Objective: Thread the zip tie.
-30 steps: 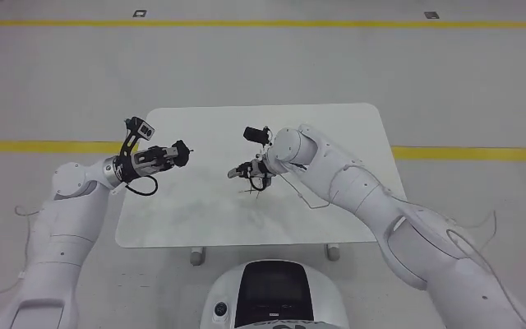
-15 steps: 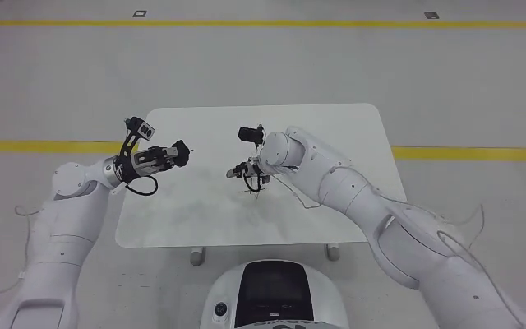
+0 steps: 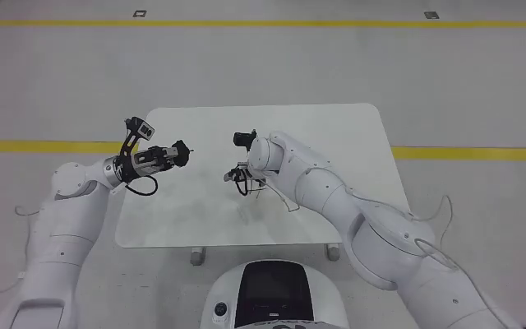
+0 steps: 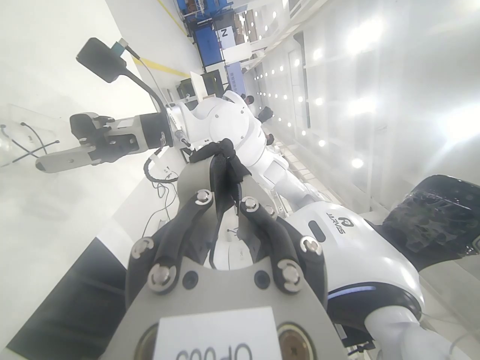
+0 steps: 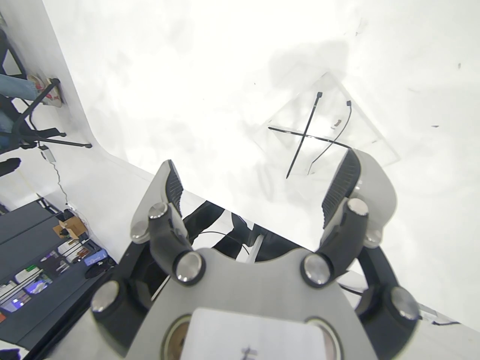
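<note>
Three black zip ties (image 5: 304, 134) lying crossed in clear tray (image 5: 378, 140) on table (image 5: 187, 39). Right gripper (image 5: 260, 161): jaws wide, empty, near tray. Left gripper (image 4: 221, 174): jaws narrow, pinching black knotted strip (image 4: 225, 149), well apart from tray. Step, likely: first pick-up. Next: centre on single tie, close

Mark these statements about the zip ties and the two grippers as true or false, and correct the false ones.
1. The right gripper is open. True.
2. The zip ties lie on a clear tray on the table. True.
3. The right gripper holds a zip tie. False: nothing is between its fingers, and the ties lie on the tray.
4. The zip ties lie side by side without touching. False: they cross one another.
5. The left gripper hangs over the tray. False: it is over the table's left part, apart from the tray.
</note>
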